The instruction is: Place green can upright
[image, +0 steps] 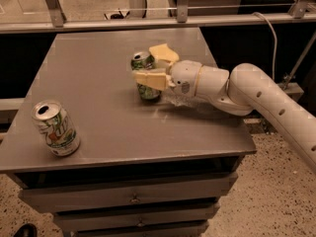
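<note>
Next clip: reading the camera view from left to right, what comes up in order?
Whitish can at front left → green can, with the claw opening around it, mid-view → white arm entering from the right.

Shiny metal green can [148, 92] between matt plastic jaws; matt table [89, 83].
</note>
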Robot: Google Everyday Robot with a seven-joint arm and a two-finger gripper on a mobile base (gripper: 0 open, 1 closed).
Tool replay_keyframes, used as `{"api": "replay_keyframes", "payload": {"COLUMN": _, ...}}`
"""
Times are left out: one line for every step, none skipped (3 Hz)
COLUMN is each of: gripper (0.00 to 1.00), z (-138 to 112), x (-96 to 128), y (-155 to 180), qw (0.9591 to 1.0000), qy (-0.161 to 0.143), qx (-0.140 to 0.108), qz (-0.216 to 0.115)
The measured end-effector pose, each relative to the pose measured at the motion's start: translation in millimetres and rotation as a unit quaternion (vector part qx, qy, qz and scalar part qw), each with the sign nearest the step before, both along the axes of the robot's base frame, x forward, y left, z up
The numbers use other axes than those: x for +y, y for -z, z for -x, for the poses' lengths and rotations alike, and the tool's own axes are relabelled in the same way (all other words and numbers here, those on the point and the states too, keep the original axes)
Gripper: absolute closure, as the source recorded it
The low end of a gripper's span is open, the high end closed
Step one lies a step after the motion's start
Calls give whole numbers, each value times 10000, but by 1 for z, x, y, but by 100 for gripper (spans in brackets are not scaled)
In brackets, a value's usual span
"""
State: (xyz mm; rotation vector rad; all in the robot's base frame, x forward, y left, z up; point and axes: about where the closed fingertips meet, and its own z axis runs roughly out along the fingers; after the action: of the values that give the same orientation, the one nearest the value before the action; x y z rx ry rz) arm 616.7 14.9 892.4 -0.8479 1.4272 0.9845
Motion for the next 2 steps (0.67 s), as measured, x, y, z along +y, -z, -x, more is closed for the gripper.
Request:
{"api": "replay_keyframes", "payload": {"gripper": 67, "z": 5, "x": -9, "y": 12, "qw": 9999, "qy": 16, "qx": 160, "qz": 22}}
{"api": "replay_keyframes", "payload": {"gripper": 44, "z": 5, "x": -9, "y": 10, "qw": 9999, "qy": 16, "qx": 160, "qz": 22}}
